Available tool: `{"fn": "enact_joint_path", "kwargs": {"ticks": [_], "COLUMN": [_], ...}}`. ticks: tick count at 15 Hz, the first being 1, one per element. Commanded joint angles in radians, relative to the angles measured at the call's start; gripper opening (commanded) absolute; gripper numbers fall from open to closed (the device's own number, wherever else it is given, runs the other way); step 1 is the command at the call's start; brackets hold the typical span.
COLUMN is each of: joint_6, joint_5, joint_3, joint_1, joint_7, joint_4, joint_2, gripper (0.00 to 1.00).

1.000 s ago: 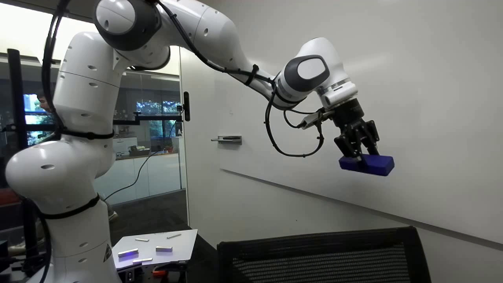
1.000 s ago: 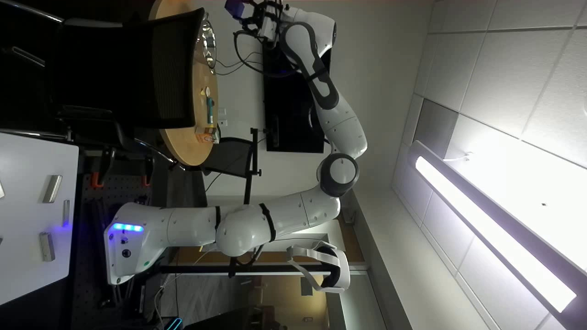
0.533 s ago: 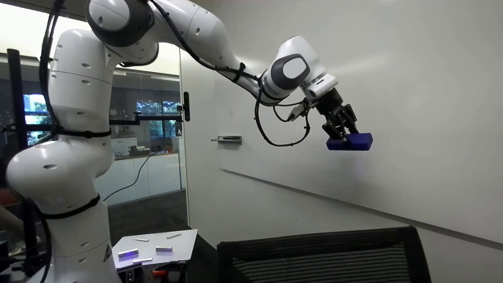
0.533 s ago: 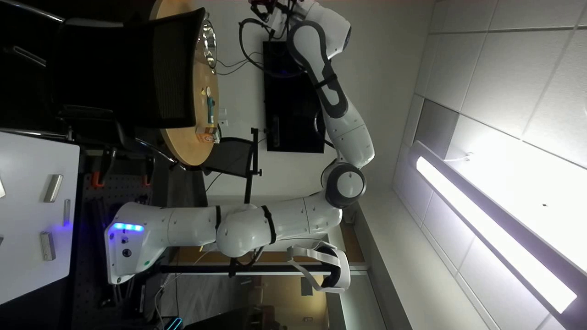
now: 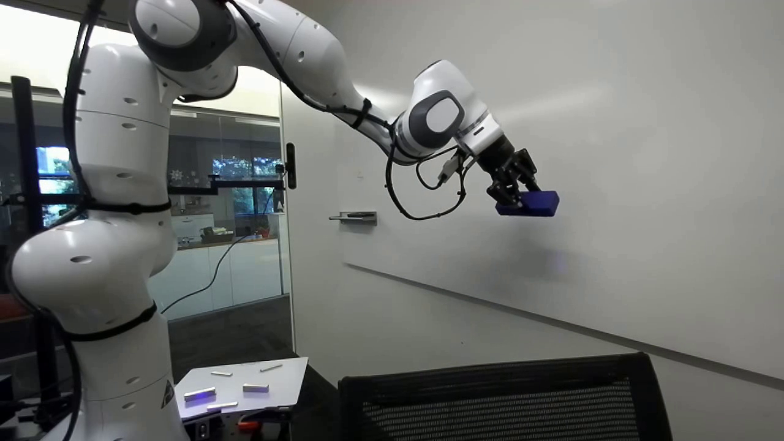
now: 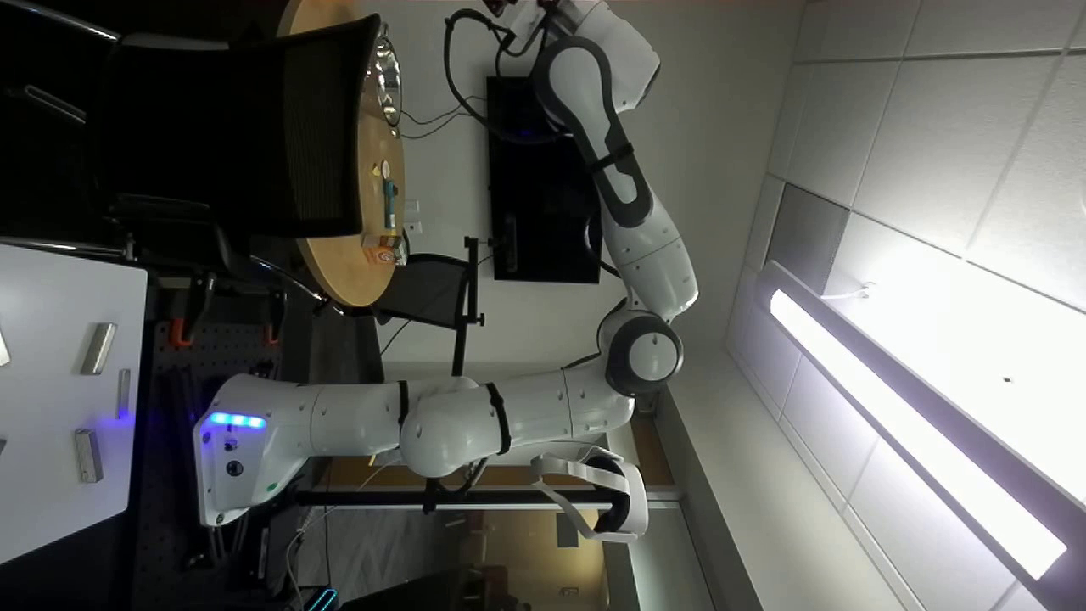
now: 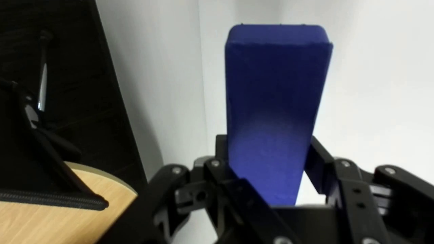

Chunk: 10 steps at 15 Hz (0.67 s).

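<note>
A blue rectangular block point(image 5: 542, 203) is held in the air in front of the white wall board point(image 5: 661, 153). My black gripper point(image 5: 525, 193) is shut on it, with one finger on each side. In the wrist view the block point(image 7: 271, 101) stands lengthwise between the two fingers point(image 7: 268, 152) and sticks out well beyond the fingertips. Its lower end is partly hidden by the gripper. In an exterior view only a dark bit of the gripper point(image 6: 499, 7) shows at the top edge, and the block is out of view there.
A black mesh chair back point(image 5: 502, 398) stands below the gripper. A small white table point(image 5: 288, 383) by the arm's base bears several metal pieces. A marker holder point(image 5: 358, 218) is on the board. A round wooden table point(image 6: 348, 280) bears a metal bowl point(image 6: 388, 81) and a small box point(image 6: 386, 249).
The arm has moved left and up in an exterior view, carrying the block with it. The block has left the top of the picture in an exterior view. The grip is unchanged.
</note>
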Motion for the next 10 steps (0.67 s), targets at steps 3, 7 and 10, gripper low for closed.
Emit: {"fn": "enact_joint_path", "kwargs": {"ticks": [3, 7, 10], "joint_6": [0.065, 0.120, 0.153], "joint_5": [-0.005, -0.018, -0.044], "joint_3": [-0.003, 0.003, 0.006], "joint_1": [0.030, 0.057, 0.083], "joint_7": [0.186, 0.237, 0.224], "joint_4": [-0.015, 0.006, 0.047], "joint_2": [-0.022, -0.024, -0.005], "gripper": [0.31, 0.31, 0.31]}}
